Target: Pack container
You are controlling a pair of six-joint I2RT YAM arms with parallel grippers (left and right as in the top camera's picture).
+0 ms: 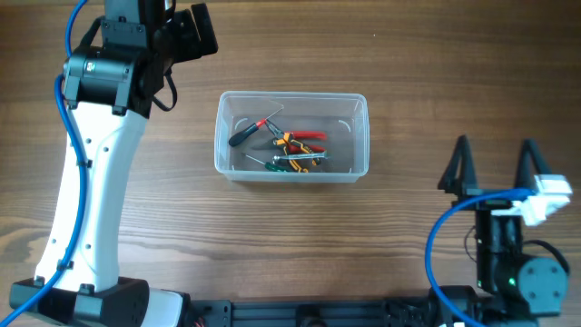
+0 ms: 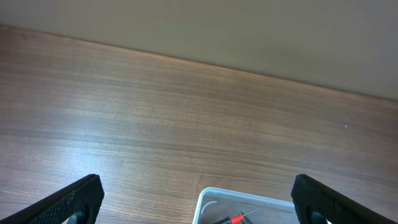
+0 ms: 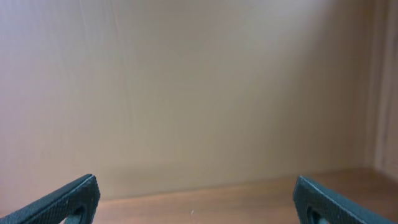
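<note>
Black fingers (image 2: 68,202) of my left gripper (image 2: 196,185) stand wide apart, holding nothing. Just beyond their tips, low in the left wrist view and offset toward the right-hand finger, one rounded corner of the clear container (image 1: 290,175) shows. It therefore lies just ahead of and below this hand. Its long axis runs crosswise to my reach, from my left side toward my right. Inside it I note red-handled pliers (image 1: 304,136) and a black-handled screwdriver (image 1: 245,134) among other small tools. I see none lying loose on the wooden table (image 1: 408,73), so I judge the packing largely done. My right gripper (image 1: 495,168) is likewise spread wide and empty, raised and moving. From that hand the container sits off to the left and somewhat ahead, well apart, and the right wrist view shows only a wall and a strip of the table. Finding: the left hand is the nearer, and any further move at the container falls to it.
</note>
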